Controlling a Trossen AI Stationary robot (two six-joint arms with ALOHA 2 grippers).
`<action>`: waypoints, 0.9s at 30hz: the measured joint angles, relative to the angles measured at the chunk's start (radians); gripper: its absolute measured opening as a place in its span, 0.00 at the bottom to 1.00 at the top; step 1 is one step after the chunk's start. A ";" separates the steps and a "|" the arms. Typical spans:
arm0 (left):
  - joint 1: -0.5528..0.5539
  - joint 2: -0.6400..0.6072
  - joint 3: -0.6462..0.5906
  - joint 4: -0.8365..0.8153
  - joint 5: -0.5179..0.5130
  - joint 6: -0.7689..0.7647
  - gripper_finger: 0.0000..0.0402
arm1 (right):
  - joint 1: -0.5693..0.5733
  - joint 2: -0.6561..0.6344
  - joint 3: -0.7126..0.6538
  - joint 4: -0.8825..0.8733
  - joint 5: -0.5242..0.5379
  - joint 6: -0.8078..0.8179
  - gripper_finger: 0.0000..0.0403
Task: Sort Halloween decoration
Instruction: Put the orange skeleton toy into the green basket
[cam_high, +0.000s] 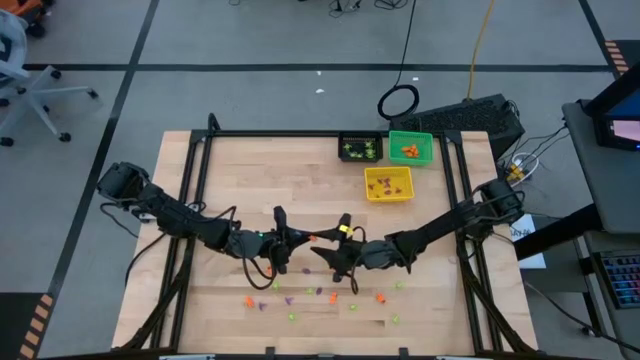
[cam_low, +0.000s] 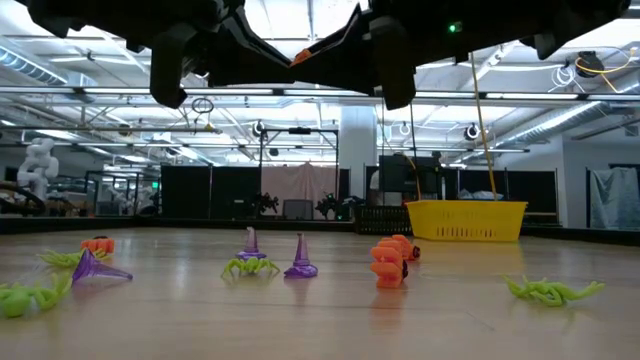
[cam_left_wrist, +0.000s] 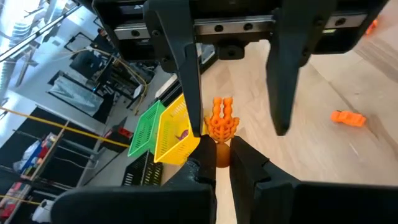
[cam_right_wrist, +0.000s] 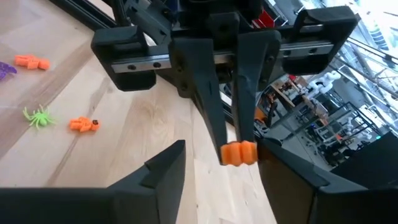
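My left gripper (cam_high: 306, 239) hangs over the middle of the table, shut on a small orange trinket (cam_left_wrist: 221, 121) of the Halloween decoration. My right gripper (cam_high: 326, 244) faces it from the table's right, open. Its two fingers (cam_left_wrist: 180, 68) stand on either side of the trinket (cam_right_wrist: 239, 153), and I see no touch. Many more orange, purple and light-green trinkets (cam_high: 300, 295) lie on the near part of the table (cam_high: 200, 200); the low view shows them too (cam_low: 300, 262). My left gripper pinches the orange trinket by its plain stem end (cam_left_wrist: 222, 155) between its two fingertips. The ribbed end (cam_left_wrist: 221, 118) sticks out past the fingers toward the right gripper. The fingers come about level from the table's left. The trinket is lifted clear of the table.
At the back right stand three square bins holding trinkets: black (cam_high: 360, 148), green (cam_high: 410, 147) and, nearer, yellow (cam_high: 389, 184). A dark frame (cam_high: 300, 134) runs around the table's edges. Bare wood lies between the arms and the bins.
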 joint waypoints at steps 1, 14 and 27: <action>0.000 0.000 0.000 0.000 0.000 0.000 0.04 | 0.002 0.000 0.000 0.000 0.000 0.000 0.44; 0.000 0.000 0.000 -0.004 0.016 0.000 0.11 | 0.024 -0.006 0.000 0.001 0.052 -0.022 0.26; 0.000 0.000 0.000 -0.003 0.034 0.000 0.11 | 0.024 -0.006 0.000 0.001 0.048 -0.022 0.14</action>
